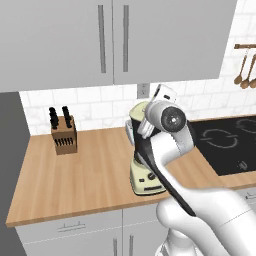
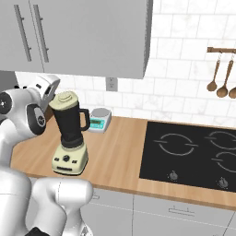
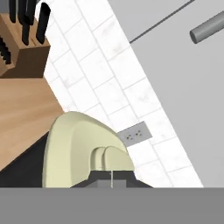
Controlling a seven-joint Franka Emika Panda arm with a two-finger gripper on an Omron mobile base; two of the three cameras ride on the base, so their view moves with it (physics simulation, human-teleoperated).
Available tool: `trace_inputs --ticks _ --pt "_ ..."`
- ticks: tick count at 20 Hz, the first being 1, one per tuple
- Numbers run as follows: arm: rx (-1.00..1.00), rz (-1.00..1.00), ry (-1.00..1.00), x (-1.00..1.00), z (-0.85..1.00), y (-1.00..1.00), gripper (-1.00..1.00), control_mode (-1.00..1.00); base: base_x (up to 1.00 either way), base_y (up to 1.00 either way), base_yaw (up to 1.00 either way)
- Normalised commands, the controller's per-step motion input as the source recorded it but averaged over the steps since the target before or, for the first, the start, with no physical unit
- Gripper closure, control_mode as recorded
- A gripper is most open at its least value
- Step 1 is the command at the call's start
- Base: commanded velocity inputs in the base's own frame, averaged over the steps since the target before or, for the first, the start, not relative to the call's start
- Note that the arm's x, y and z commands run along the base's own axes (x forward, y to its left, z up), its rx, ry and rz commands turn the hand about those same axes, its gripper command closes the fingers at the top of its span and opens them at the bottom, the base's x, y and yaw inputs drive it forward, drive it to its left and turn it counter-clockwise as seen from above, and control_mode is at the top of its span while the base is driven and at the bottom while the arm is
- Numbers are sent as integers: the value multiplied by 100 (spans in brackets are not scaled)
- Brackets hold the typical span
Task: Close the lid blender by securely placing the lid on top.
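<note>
The blender stands on the wooden counter, cream base down low, dark jar rising with its handle out at three o'clock. The lid sits right on the jar's mouth, pale yellow, tilted a touch. At nine o'clock of the jar, the white arm crowds in close. A small scale waits at two o'clock of the blender, by the tiled wall. Black cooktop off at three o'clock, wooden spoons hanging above it.
</note>
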Motion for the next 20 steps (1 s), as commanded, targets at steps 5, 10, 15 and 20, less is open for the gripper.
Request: trace_inputs --ticks 5,10,15,20 --pt "0 0 0 6 17 0 100 -100 0 0 0" --pt "0 0 2 1 0 0 100 -100 0 0 0" --pt "0 0 2 -8 5 0 100 -100 0 0 0" --pt "0 0 3 0 0 0 -100 -100 0 0 0"
